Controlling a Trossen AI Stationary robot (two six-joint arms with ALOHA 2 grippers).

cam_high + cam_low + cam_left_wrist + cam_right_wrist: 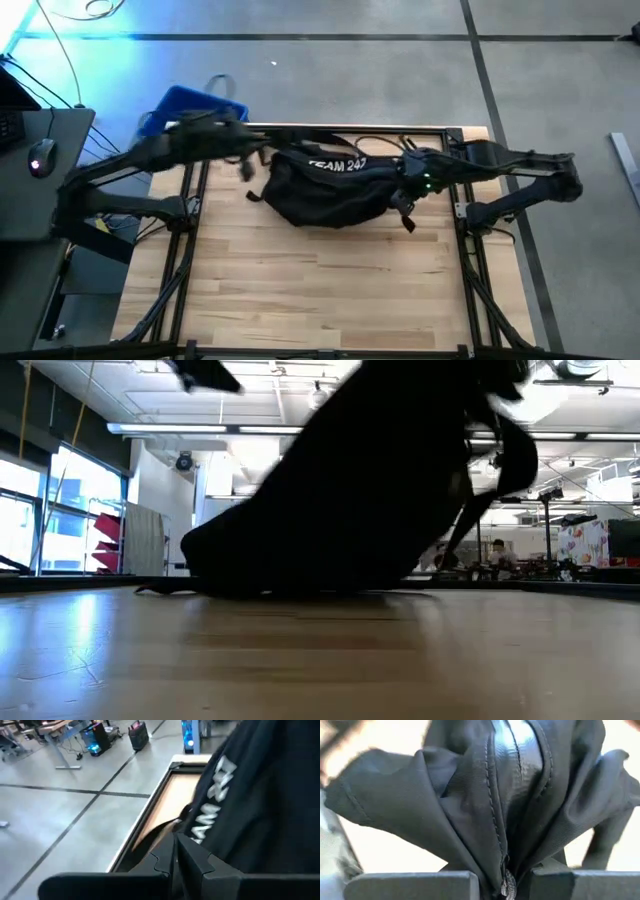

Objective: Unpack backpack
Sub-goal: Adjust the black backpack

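The black backpack point(325, 188) lies at the far middle of the table, its side with the white "TEAM 247" lettering point(338, 166) facing up and far. In the low view the backpack point(350, 490) rises to the upper right, and its lower left end rests on the wood. My right gripper point(408, 185) is at the backpack's right end, shut on bunched fabric. My left gripper point(255, 155) hovers at the backpack's left far end, fingers shut, with the lettering point(215, 795) just beside them. My right gripper point(505, 887) pinches a bunched fold of the backpack's fabric along a zipper seam point(502, 855) between its two fingers, several layers gathered together. That end is raised while the backpack's other end stays on the table. My left gripper point(176, 862) is shut next to the backpack's lettered side; I cannot tell whether it touches it.
A blue bin point(192, 105) stands beyond the table's far left corner. A desk with a mouse point(40, 158) is on the left. Black frame rails point(185, 250) run along both table sides. The near half of the wooden table point(320, 290) is bare.
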